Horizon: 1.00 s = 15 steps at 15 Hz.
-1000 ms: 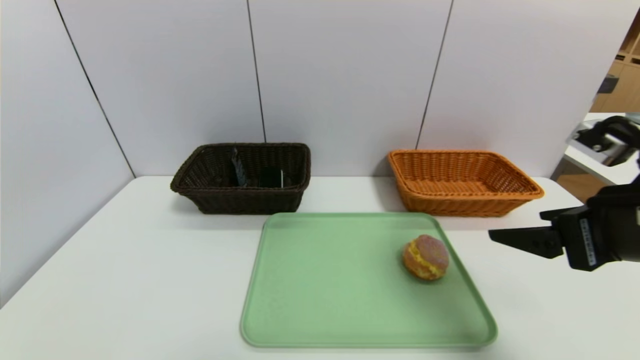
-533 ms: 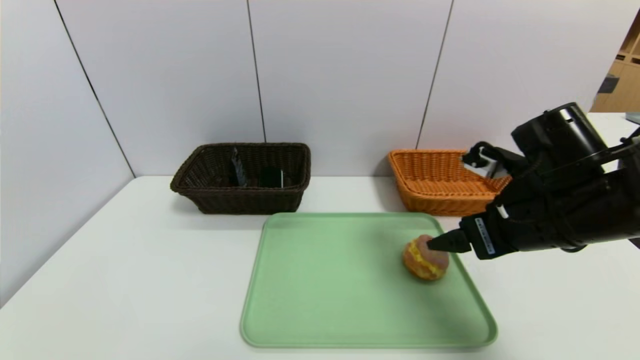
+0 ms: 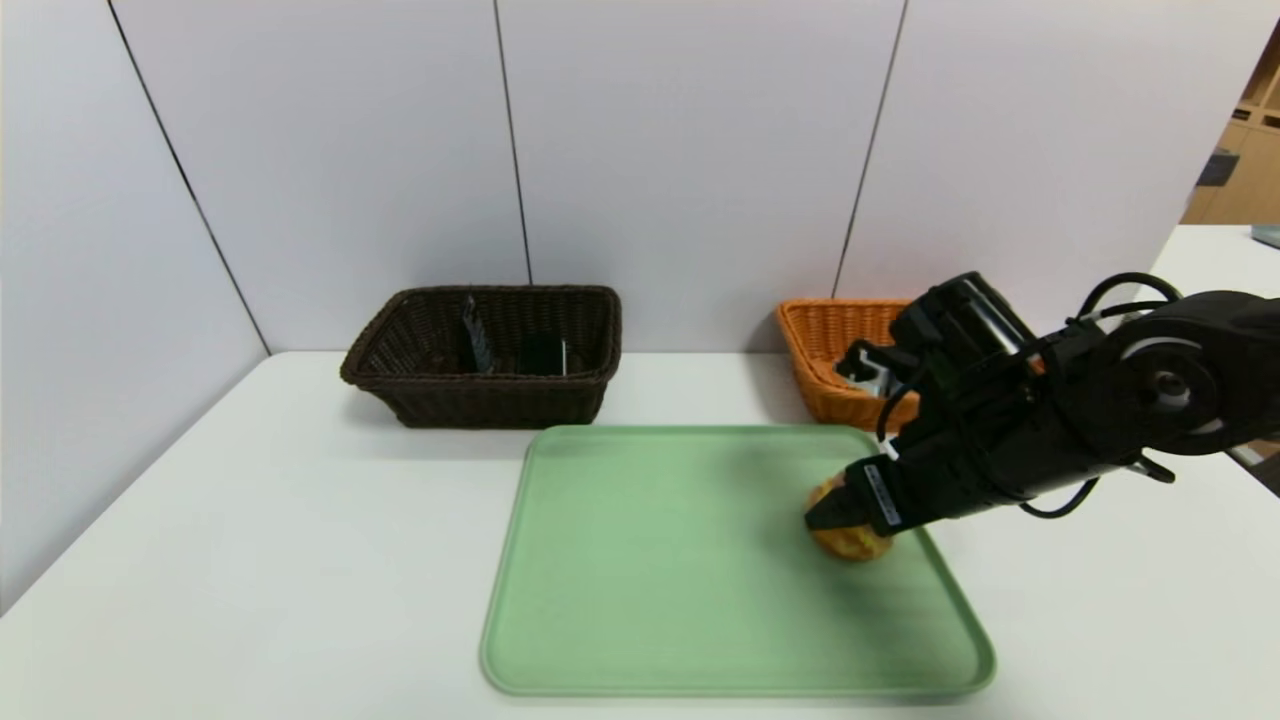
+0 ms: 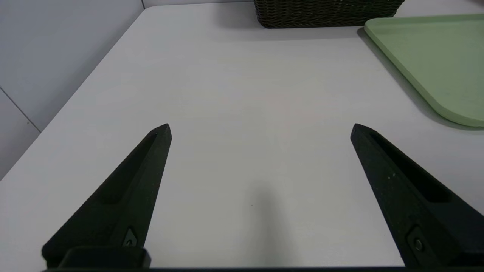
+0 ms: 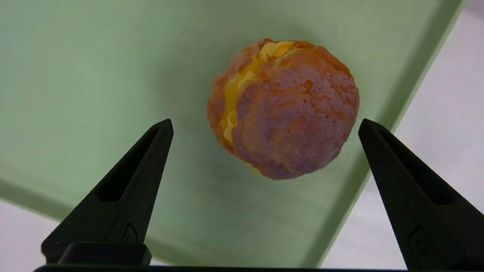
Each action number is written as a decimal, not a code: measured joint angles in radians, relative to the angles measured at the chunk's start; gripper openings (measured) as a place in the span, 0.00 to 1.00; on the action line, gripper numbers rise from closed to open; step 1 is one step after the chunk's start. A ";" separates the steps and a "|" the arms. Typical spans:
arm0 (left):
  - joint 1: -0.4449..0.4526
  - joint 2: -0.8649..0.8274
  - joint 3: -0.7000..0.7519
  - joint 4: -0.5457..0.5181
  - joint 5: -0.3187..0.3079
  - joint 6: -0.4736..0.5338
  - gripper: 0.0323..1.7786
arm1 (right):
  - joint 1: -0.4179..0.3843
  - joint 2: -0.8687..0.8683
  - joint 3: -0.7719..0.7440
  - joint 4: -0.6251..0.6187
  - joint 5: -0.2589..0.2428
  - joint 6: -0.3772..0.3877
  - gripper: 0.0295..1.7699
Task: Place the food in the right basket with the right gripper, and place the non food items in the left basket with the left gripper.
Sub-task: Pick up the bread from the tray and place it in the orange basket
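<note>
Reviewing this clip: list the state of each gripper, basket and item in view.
Black right gripper: open, over the tray.
Black left gripper: open, above bare white table.
Round pink-topped bun: ungripped, on the green rectangular tray.
Dark brown wicker basket: holding dark pouch, upright, and black bar.
Orange wicker basket: partly hidden.

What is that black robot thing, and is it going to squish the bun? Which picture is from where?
It's a robot with two arms. One picture looks down from its head; the others come from its wrists. The right gripper is open above the bun, which lies on the green tray. The left gripper is open over the white table. Neither holds anything. Behind the tray are a dark basket with two dark things inside and an orange basket. It probably means to lift the bun, not squish it.
</note>
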 joint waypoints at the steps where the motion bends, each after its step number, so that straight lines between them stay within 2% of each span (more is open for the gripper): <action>1: 0.000 0.000 0.000 0.000 0.000 0.000 0.95 | -0.004 0.012 -0.002 0.000 0.000 -0.001 0.96; 11: 0.000 0.000 0.000 0.000 -0.001 0.000 0.95 | -0.010 0.074 -0.008 -0.010 0.001 -0.002 0.96; 15: 0.000 0.000 0.000 0.000 -0.001 0.000 0.95 | -0.015 0.087 -0.008 -0.010 -0.001 -0.008 0.61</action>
